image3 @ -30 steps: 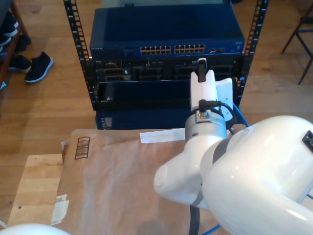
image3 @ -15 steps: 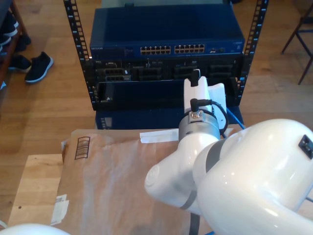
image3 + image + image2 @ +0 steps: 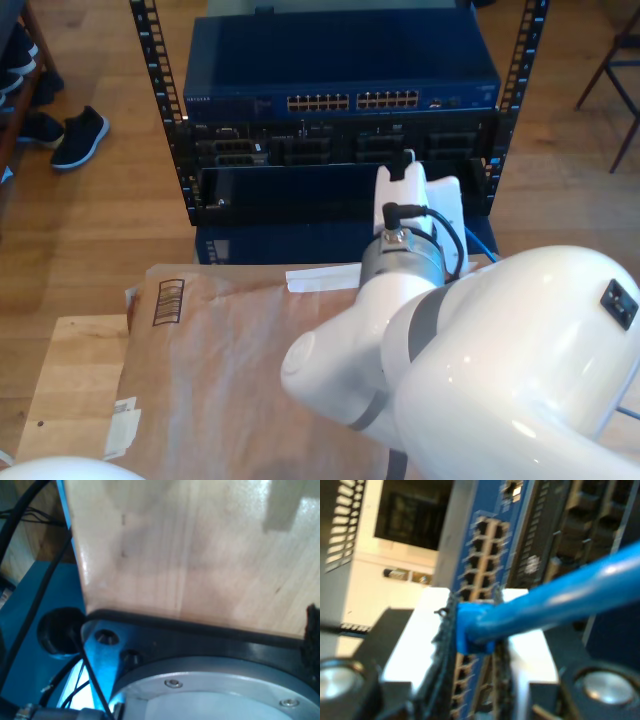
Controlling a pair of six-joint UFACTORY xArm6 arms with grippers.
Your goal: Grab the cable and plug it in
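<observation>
Paper-covered table [image 3: 230,370] on wood floor [image 3: 100,215] — second gripper [image 3: 476,630] clenched on cable [image 3: 555,602]; first gripper's state unclear

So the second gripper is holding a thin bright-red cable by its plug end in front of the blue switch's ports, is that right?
Not quite: the thin cable pinched in my second gripper is bright blue, not red, as the second wrist view shows. It is held before the blue switch's port rows.

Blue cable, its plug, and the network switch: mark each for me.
blue cable [image 3: 560,597], second wrist view, mid-length of its jacket.
plug [image 3: 470,627], second wrist view, its blue body.
network switch [image 3: 340,65], exterior view, its top panel.
</observation>
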